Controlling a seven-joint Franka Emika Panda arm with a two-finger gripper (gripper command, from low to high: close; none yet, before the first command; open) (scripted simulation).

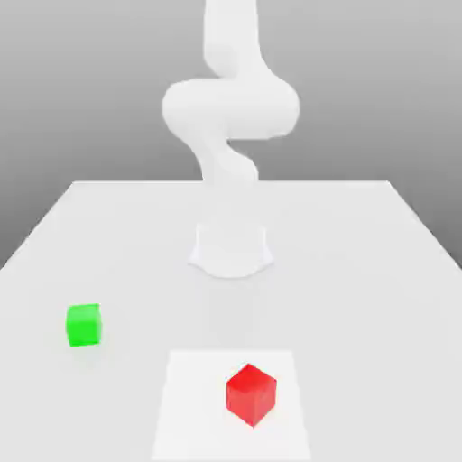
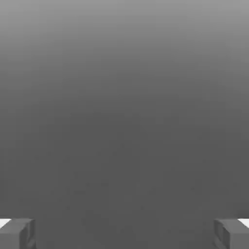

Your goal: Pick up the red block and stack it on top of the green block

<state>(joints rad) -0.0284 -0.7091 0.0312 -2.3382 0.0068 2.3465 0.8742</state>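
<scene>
Claw point(image 2: 124, 233) spread wide, gripping nothing, and we see bare grey between its fingertips point(image 2: 19, 232). Red block point(image 1: 250, 393) sits on the near table point(image 1: 379, 271), green block point(image 1: 84, 325) well apart toward the exterior view's left.

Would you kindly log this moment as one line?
stage: before pick | gripper: open, empty | red block: on table, on pale square | green block: apart, bare top
</scene>
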